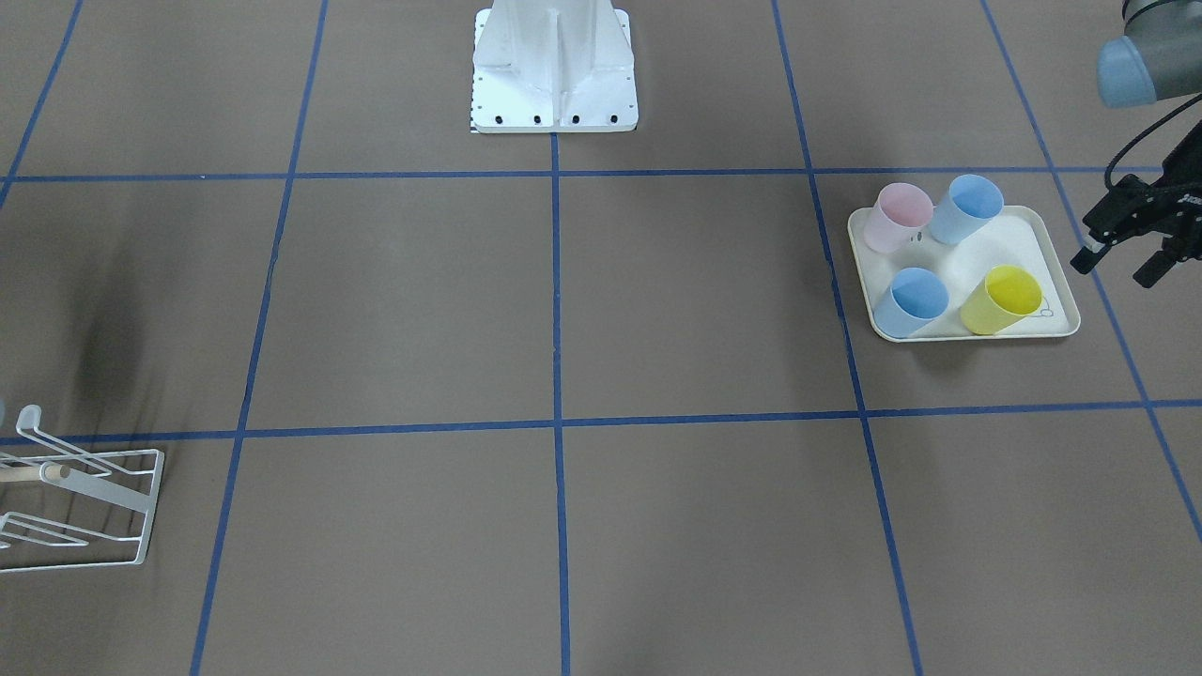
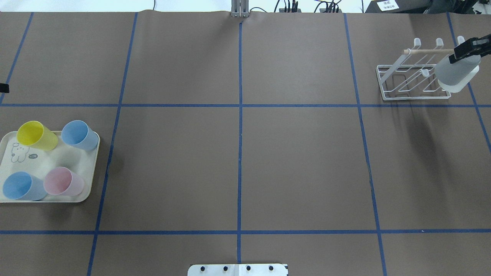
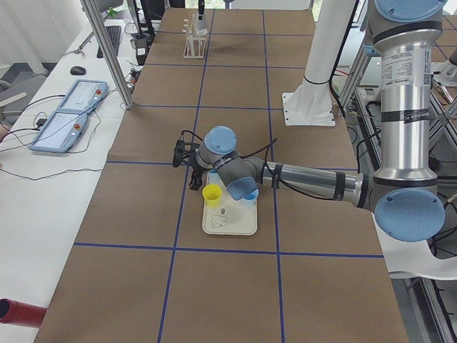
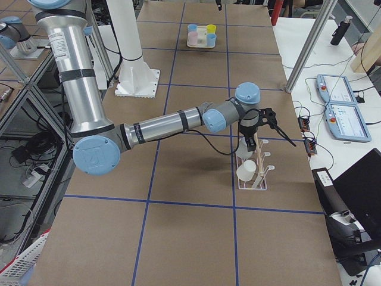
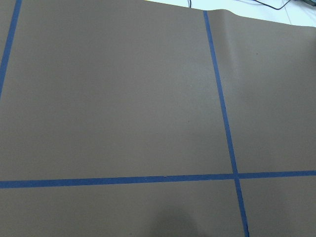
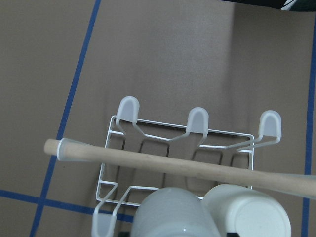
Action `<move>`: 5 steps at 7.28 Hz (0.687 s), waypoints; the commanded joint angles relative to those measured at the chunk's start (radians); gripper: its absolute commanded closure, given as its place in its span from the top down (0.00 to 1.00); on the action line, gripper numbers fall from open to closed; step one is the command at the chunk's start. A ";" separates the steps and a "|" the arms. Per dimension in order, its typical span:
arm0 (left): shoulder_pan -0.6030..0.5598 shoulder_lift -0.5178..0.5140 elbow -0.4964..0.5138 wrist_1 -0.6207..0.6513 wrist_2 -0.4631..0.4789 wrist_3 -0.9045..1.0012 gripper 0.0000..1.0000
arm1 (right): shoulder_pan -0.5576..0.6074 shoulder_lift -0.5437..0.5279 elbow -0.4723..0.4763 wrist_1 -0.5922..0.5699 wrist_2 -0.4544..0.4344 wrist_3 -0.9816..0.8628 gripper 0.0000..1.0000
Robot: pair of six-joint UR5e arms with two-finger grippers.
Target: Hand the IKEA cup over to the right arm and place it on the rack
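Sitting at the end of the rack (image 2: 402, 82), the pale cup (image 2: 454, 74) lay just beneath the right gripper (image 2: 470, 49); that claw clenched it. The right arm reached long and low to the rack. The left gripper (image 1: 1117, 269), far from the rack, hung spread and empty.

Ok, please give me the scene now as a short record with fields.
tray: cream, holding pink cup, yellow cup, two blue cups, all upright
left gripper: open, empty, beside the tray
rack: white wire, wooden dowel
right gripper: over the rack; closed on the white cup
white cup: at the rack's end, below the right gripper
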 commanded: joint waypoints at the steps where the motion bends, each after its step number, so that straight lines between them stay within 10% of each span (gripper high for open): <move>1: 0.001 0.001 0.009 0.000 0.000 0.001 1.00 | 0.000 0.025 -0.055 0.002 0.000 -0.001 0.19; 5: 0.054 0.006 0.015 0.125 0.000 -0.002 0.99 | -0.005 0.025 -0.081 0.004 0.007 0.002 0.84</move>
